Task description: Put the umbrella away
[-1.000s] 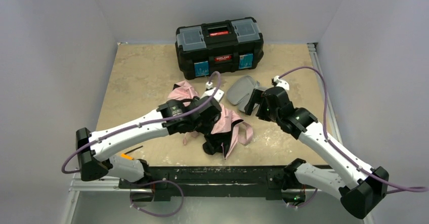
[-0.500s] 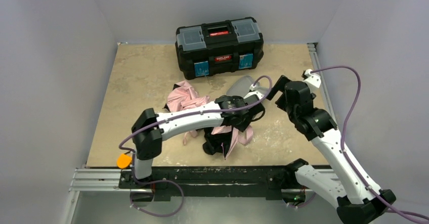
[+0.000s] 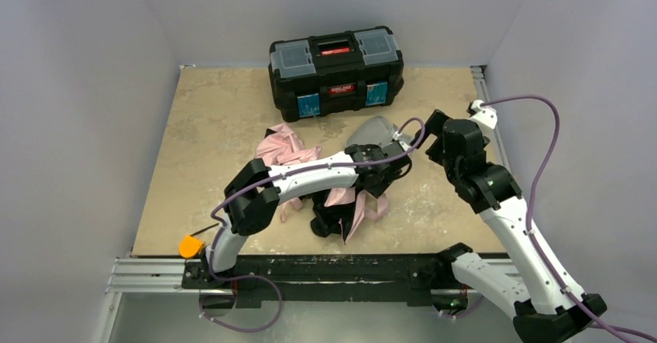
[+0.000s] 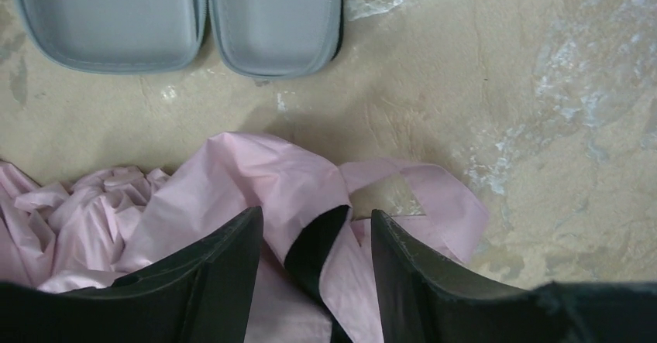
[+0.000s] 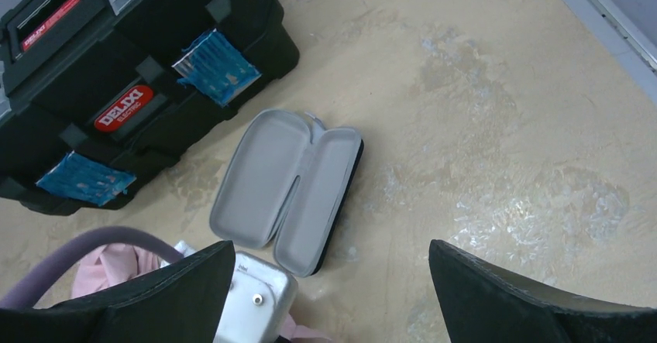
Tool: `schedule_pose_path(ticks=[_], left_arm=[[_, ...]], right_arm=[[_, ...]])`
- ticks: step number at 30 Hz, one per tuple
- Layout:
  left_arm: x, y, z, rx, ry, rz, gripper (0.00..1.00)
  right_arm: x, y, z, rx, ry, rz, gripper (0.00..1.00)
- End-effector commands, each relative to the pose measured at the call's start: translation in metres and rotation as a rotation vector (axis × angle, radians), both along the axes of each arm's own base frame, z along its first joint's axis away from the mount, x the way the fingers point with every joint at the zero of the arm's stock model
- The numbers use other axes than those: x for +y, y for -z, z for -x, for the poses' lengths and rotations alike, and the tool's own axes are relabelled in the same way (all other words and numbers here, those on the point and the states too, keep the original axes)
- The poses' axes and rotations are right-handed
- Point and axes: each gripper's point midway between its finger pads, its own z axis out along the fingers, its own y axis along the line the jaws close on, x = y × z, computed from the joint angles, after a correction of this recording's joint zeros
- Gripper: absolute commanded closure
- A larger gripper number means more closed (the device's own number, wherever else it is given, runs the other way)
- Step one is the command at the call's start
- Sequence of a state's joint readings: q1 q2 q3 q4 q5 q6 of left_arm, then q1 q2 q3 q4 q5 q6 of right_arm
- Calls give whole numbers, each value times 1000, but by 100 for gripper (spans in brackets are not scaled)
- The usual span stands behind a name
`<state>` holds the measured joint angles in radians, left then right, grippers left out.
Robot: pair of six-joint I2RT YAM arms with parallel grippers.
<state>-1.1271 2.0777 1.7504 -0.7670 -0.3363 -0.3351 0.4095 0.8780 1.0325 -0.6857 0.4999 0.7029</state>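
Umbrella (image 4: 256, 180): lying collapsed but unfolded near the middle of the table (image 3: 209, 118), a rumpled heap of pale pink fabric with its black underside showing; in front of the toolbox (image 3: 335, 68) and just short of the open grey case (image 5: 287, 188), not touching it.
Strap (image 4: 453, 204): flat pink loop spread on the table at the right edge of the heap.
Left gripper (image 4: 314, 227): low over the fabric, jaws partway apart, astride a fold of cloth; gaps visible on both sides, so not clamped on anything.
Right gripper (image 5: 331, 244): raised above the table near the case, jaws spread wide, nothing between them.
Weight: probably light, easy for one arm to lift.
Stiffness: fabric limp and likely to drape, bunch and trail; ribs thin and springy, likely to bend or snag if forced.
Grip surface: fabric smooth, probably slippery; a pinch on cloth alone likely to slide or lift only one fold.
Fragility: ribs and joints the weak points; best squeezed gently.
Where to take hold: on a stiff part, shaft or rib bundle, rather than loose cloth; strap a fair second choice for dragging.
Risk: canopy sprawling wider than the case, needing gathering first.
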Motion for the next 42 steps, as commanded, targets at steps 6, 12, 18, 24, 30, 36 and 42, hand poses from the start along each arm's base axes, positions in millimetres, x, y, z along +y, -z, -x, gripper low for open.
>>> schedule_pose_path(ticks=[6,12,18,24,30,36,42], left_arm=[[-5,3,-27,-40,30,9,59],[-9,14,-17,9,68,42,61],[-10,19,-11,35,78,61,80],[-11,3,-6,38,72,118,100],[15,-58,2,5,-48,234,100],[69,-105,9,26,-294,411,100],[124,-106,9,100,-550,568,100]], right_arm=[[11,-16,-10,-39,-62,-1,3],[13,-12,-12,-27,-69,2,3],[15,-8,-13,-18,-76,-3,3],[14,-7,-13,-14,-77,0,3],[20,-17,-12,-41,-118,-19,3],[37,-28,-9,-83,-225,-46,3],[93,-29,2,-144,-602,-72,4]])
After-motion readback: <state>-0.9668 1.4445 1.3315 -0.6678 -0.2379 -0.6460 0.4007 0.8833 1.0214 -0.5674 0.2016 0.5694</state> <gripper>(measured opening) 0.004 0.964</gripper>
